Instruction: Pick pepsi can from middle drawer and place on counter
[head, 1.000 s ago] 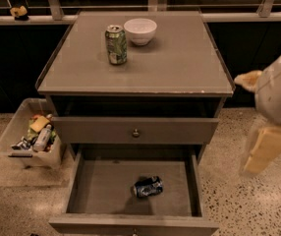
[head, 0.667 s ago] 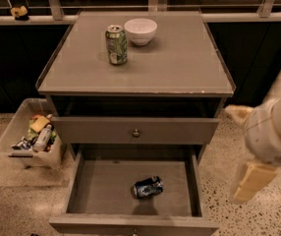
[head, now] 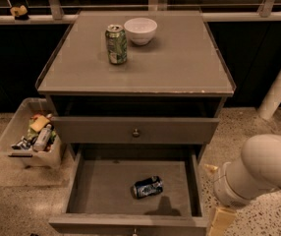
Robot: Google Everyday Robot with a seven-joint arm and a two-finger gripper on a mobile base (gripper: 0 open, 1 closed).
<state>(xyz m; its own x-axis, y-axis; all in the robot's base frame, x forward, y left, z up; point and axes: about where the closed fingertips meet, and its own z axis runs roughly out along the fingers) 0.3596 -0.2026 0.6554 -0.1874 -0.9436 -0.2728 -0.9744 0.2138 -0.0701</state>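
Pepsi can (head: 147,187) is the thing to fetch, and it has not been picked up: it lies on its side on the floor of the middle drawer (head: 101,191), right of centre and towards the front, clear of every wall. It is a small dark blue can with pale markings along its body and a silver end turned to the left, its long axis running roughly left to right with a slight tilt.

The drawer is pulled well out, so the opening step looks done and the can is exposed from above. What remains, by this view, is nearly the whole job: reach in, grasp, lift clear of the low walls, and set the can on the counter (head: 180,63).

The gripper (head: 221,221) is low at the right, just outside the drawer's front right corner and partly cut off by the bottom edge of the view; it is wide open, and it holds nothing that can be seen. The white arm (head: 266,173) bulks above it, to the right of the cabinet.

On the counter a green patterned can (head: 116,44) stands upright beside a white bowl (head: 140,30) near the back, leaving the front and right side bare. The drawer front above (head: 180,130) is closed.
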